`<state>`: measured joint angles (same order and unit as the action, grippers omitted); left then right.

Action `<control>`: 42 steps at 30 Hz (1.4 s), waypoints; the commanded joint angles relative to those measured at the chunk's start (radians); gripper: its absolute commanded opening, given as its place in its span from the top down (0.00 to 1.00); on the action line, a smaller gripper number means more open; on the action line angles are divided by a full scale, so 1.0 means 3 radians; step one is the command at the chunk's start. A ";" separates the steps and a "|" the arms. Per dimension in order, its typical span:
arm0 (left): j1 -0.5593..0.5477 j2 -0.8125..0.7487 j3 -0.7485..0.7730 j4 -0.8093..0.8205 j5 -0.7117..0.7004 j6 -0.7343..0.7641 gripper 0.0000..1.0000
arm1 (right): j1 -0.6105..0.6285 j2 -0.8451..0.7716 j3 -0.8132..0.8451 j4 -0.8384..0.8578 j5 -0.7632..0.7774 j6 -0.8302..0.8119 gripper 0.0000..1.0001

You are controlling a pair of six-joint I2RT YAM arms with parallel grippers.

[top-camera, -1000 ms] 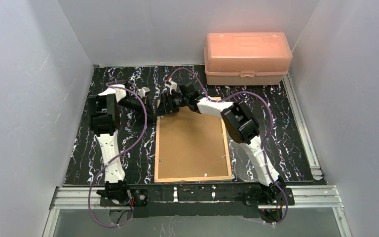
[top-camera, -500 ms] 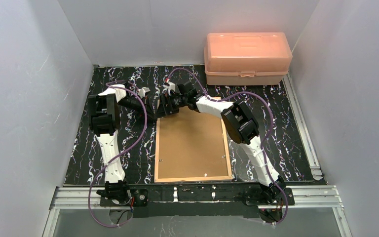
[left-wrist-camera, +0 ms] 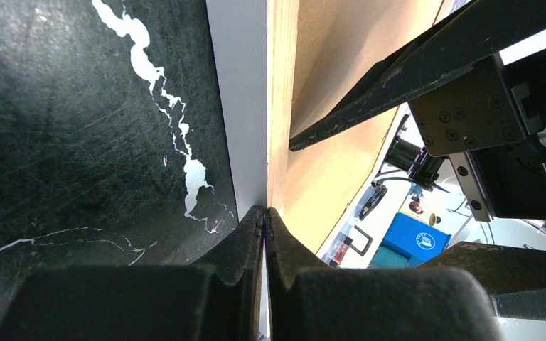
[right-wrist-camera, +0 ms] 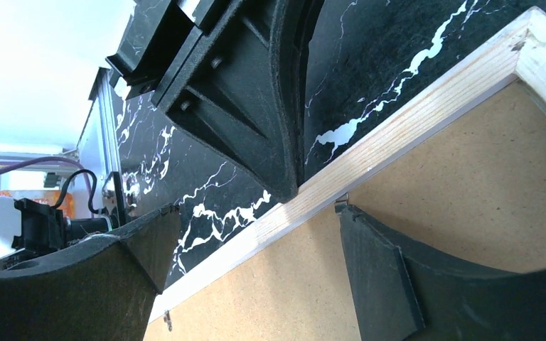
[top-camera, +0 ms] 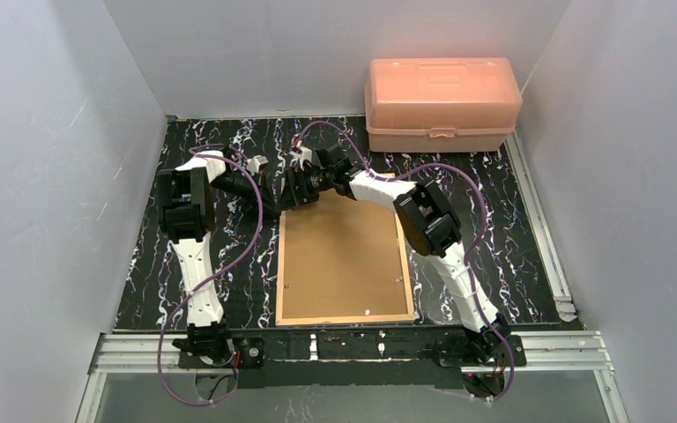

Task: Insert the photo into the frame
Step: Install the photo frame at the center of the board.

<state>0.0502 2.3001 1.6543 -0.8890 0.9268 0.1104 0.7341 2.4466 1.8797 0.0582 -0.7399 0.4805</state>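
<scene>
Left jaws together, tips on the frame rail; right jaws apart, straddling it. I'd pinch gently and lift slow so the board doesn't slide.

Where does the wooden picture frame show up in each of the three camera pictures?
Top external: the frame lies back-up in the picture's centre.
Left wrist: its edge runs up the middle.
Right wrist: its wood border crosses diagonally, corner at upper right.
Shared landmark: the brown backing board inside it.
</scene>
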 commanded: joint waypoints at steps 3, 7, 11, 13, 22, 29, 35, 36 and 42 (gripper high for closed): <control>-0.0065 0.0049 0.0003 0.0090 -0.0088 0.0054 1.00 | 0.0064 0.0129 0.0083 -0.0040 -0.0177 0.0043 0.10; -0.0064 0.0049 0.0004 0.0090 -0.0088 0.0052 1.00 | 0.0078 0.0128 0.0100 -0.0045 -0.0189 0.0036 0.10; -0.0062 0.0036 -0.0005 0.0090 -0.0089 0.0046 1.00 | 0.0062 0.0052 0.0135 -0.0096 0.0002 -0.0029 0.08; -0.0062 0.0012 -0.0002 0.0061 -0.0087 0.0067 1.00 | 0.0032 -0.0034 0.0184 -0.0133 0.0144 -0.0075 0.07; -0.0062 -0.0275 -0.0064 -0.0448 -0.0213 0.0650 1.00 | -0.0376 -0.1136 -0.0676 -0.0066 0.0957 0.0014 0.01; -0.0120 -0.0728 -0.0801 -0.0510 -0.0576 0.1085 1.00 | -0.0824 -0.2612 -0.2487 -0.0467 0.2601 -0.0072 0.01; -0.0378 -0.1161 -0.1394 -0.0243 -0.0846 0.1156 1.00 | -0.1139 -0.3249 -0.3423 -0.0393 0.2710 0.0128 0.01; -0.0412 -0.1203 -0.1459 -0.0193 -0.0897 0.1156 1.00 | -0.1163 -0.3271 -0.3505 -0.0348 0.2663 0.0190 0.01; -0.0608 -0.1463 -0.1837 0.0034 -0.1177 0.1241 1.00 | -0.1194 -0.3098 -0.3749 0.0066 0.2214 0.0509 0.01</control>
<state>-0.1059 1.9362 1.1637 -0.9234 0.6384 0.4431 0.3801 1.4895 0.7666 -0.0509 0.0032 0.5571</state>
